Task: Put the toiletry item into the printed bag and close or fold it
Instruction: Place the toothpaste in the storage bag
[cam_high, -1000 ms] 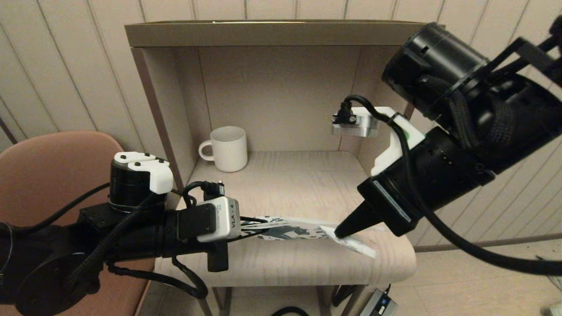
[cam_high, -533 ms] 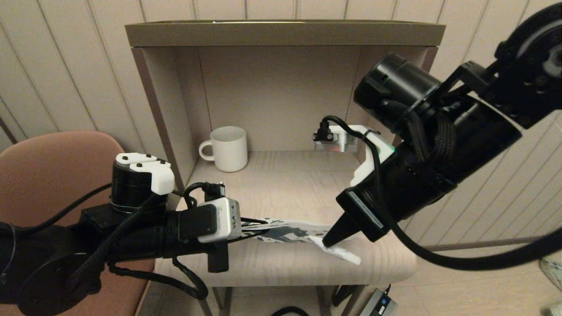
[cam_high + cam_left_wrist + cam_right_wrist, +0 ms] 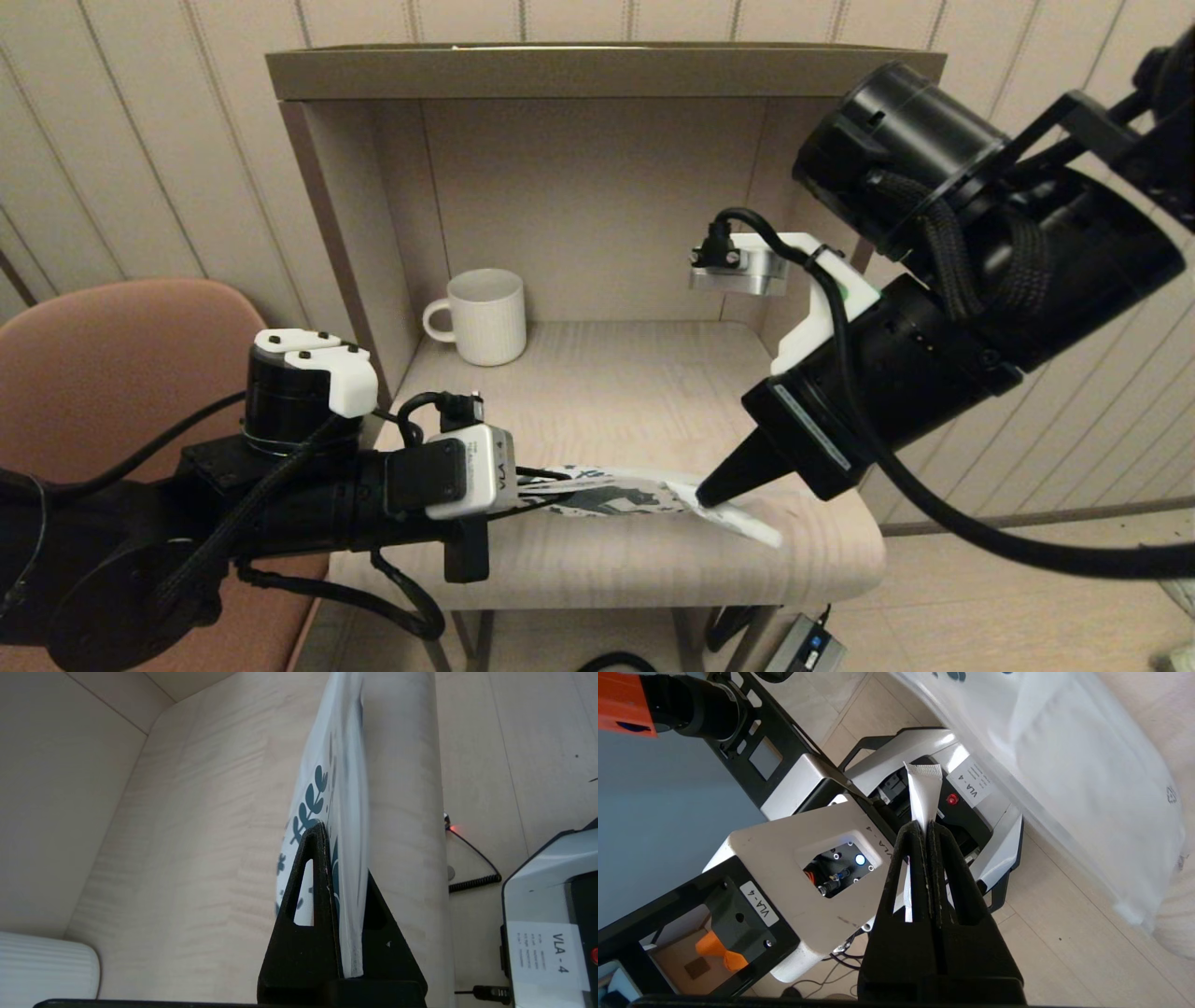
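I have the left gripper (image 3: 551, 485) reaching in low and nearly level from the lower left of the head view, its fingers pinched flat on one end of the printed bag (image 3: 616, 493). The left wrist view shows that grip clearly: the bag (image 3: 327, 793) runs edge-on between the black fingers (image 3: 317, 877) and stretches away along the front of the pale wooden shelf (image 3: 187, 812).

My right arm comes down steeply from the upper right of the head view, forearm angled toward centre, and the right gripper (image 3: 709, 493) meets the bag's other end near the shelf's (image 3: 607, 392) front edge. In the right wrist view its fingers (image 3: 920, 858) are pressed together on the toiletry item (image 3: 923, 791), a slim white piece poking out past the tips, with the bag's translucent end (image 3: 1064, 774) just beside it in the upper right. I cannot tell whether the item's tip has entered the bag.

A white ribbed mug (image 3: 485, 315) stands at the back left of the shelf.
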{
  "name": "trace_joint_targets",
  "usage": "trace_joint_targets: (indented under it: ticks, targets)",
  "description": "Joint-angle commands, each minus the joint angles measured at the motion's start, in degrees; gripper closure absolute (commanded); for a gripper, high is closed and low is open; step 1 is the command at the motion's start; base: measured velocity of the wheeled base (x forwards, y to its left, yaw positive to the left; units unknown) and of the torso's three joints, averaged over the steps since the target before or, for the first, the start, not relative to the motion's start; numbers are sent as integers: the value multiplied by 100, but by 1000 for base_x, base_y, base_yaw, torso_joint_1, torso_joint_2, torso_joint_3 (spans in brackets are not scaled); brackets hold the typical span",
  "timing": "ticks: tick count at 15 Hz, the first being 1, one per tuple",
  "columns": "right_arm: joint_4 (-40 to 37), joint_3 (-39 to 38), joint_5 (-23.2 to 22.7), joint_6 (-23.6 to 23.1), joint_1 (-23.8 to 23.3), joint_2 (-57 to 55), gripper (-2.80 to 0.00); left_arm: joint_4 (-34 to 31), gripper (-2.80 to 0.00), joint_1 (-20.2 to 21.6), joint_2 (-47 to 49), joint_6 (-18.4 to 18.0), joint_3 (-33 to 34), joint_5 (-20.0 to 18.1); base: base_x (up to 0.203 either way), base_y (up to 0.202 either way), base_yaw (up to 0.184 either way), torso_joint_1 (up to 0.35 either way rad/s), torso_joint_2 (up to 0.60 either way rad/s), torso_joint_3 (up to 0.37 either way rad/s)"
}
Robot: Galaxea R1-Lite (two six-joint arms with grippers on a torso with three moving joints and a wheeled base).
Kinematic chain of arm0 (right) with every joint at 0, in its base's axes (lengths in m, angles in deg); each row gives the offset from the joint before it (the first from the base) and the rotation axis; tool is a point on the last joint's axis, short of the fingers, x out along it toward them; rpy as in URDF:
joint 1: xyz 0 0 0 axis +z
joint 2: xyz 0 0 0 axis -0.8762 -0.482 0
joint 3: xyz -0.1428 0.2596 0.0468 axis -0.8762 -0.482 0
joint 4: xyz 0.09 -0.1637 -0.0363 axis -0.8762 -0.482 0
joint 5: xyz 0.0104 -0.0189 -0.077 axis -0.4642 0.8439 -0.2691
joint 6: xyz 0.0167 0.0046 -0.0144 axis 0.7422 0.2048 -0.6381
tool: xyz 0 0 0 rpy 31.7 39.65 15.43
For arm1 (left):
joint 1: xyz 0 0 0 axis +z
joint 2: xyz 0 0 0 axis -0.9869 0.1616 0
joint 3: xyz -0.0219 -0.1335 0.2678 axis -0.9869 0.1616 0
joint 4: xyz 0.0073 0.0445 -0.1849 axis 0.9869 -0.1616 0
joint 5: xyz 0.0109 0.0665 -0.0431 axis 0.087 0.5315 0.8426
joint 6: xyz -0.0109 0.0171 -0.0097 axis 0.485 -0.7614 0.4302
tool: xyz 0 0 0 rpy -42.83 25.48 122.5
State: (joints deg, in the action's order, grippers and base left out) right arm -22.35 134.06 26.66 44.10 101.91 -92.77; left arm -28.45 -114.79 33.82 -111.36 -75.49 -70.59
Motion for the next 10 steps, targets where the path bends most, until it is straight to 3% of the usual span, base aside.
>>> trace_joint_targets:
  ticks: [1, 10]
  targets:
    - [-37, -13, -12, 7, -29, 67, 0, 24, 0, -2, 9, -32, 2, -15, 0, 0, 0, 0, 0, 0]
    - [-29, -13, -16, -7, -49, -237, 0, 24, 0, -2, 7, -32, 11, -24, 0, 0, 0, 0, 0, 0]
